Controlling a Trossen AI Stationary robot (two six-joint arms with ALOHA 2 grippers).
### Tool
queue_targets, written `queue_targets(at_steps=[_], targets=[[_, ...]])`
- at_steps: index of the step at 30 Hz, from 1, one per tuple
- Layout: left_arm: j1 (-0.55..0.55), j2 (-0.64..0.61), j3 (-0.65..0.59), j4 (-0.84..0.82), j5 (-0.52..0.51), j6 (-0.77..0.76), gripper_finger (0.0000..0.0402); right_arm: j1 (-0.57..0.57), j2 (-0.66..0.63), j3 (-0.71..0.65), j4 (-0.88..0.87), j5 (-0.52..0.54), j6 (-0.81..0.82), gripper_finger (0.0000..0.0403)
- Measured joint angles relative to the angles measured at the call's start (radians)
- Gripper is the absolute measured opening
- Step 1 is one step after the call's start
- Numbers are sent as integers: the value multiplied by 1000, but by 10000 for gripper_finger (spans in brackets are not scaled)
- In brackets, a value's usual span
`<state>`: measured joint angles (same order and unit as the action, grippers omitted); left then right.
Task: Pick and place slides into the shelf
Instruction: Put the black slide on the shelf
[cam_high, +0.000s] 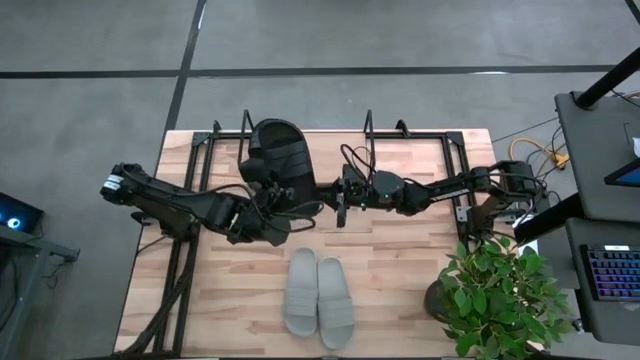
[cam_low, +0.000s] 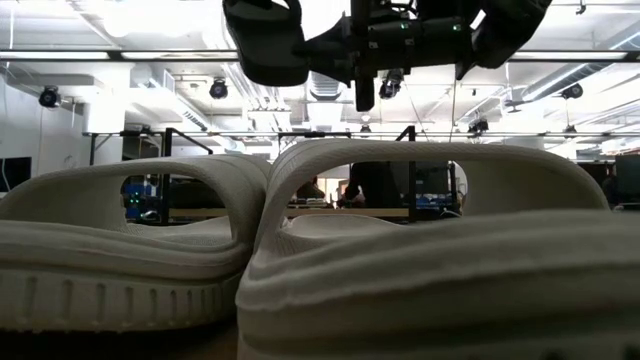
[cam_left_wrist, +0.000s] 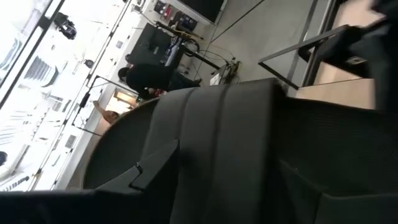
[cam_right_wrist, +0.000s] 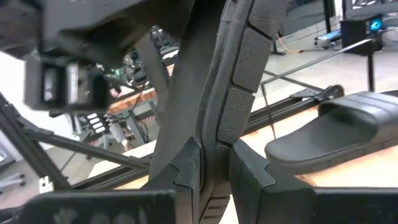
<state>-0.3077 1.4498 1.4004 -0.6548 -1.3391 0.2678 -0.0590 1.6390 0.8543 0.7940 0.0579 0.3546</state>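
From above, my left gripper is hidden among black slide and arm, so I can't separate its fingers. In my low view the 2 grey slides fill the picture, cut off at 3 edges, hiding the shelf. My left wrist view shows, below the room, a black strap, blurred and cropped.

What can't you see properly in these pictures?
- Low view: the grey slides fill the front, hiding most of the shelf.
- Left wrist view: a black slide up close blocks the lower part of the view.
- High view: the plant covers the table corner.
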Motion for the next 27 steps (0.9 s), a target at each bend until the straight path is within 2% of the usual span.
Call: queue_targets(at_steps=[11, 18, 21, 24, 27], targets=[[-89, 0, 1, -5, -8, -4, 195, -53, 0, 1, 4, 0, 12, 49], [-210, -1, -33, -15, -226, -247, 184, -53, 0, 1, -1, -4, 7, 49], [-264, -9, -51, -15, -225, -262, 153, -53, 0, -3, -6, -4, 4, 49], [-307, -27, -67, -10, -213, -270, 97, -53, 0, -3, -12, -7, 4, 49], [-343, -54, -77, -15, -76, -330, 27, -53, 0, -4, -13, -12, 5, 49]])
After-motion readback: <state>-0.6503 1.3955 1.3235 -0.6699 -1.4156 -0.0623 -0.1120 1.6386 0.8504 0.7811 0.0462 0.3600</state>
